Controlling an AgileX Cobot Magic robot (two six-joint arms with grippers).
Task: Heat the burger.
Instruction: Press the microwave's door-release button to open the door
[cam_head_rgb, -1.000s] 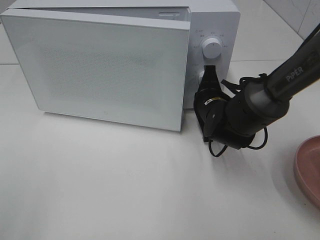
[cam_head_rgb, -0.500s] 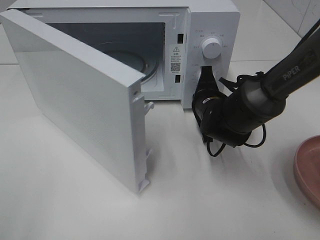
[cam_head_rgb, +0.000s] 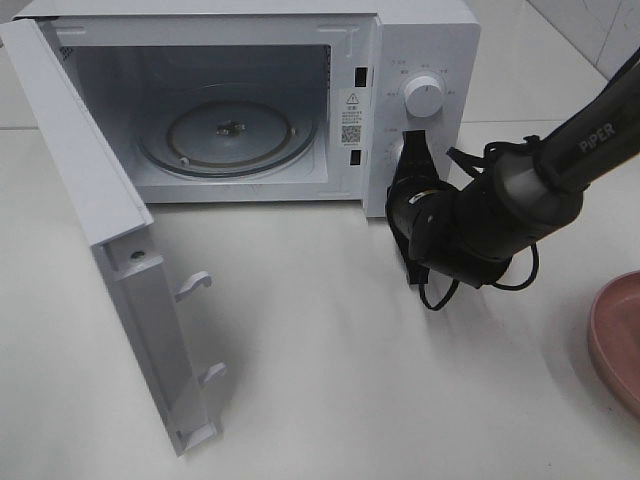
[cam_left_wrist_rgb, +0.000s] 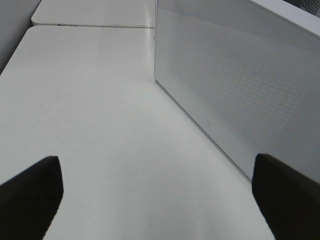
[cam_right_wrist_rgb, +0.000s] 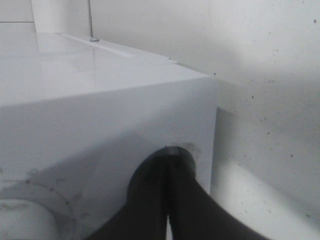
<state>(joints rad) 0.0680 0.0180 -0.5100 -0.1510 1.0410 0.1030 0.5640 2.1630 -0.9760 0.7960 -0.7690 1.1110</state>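
Right gripper (cam_right_wrist_rgb: 169, 156): jaws shut, fingers pressed together, nothing held. Its tip sits against the lower control (cam_right_wrist_rgb: 189, 150) on the microwave's (cam_head_rgb: 425, 40) front panel, just below the knob (cam_head_rgb: 423, 97).

Left gripper (cam_left_wrist_rgb: 159, 197): jaws wide apart, nothing between them. I see it in its wrist view only, well above the table (cam_head_rgb: 350, 380), near the outer face of the microwave door (cam_head_rgb: 90, 190).

The door is swung fully open on the microwave's left side, latch hooks facing out. The cavity is open to my high camera, with the turntable (cam_head_rgb: 228, 130) on its floor.

Plate (cam_head_rgb: 615, 340): pink, on the table well to the right of the microwave, cut by the frame edge.

Burger: in none of my views, so I cannot tell where it is.
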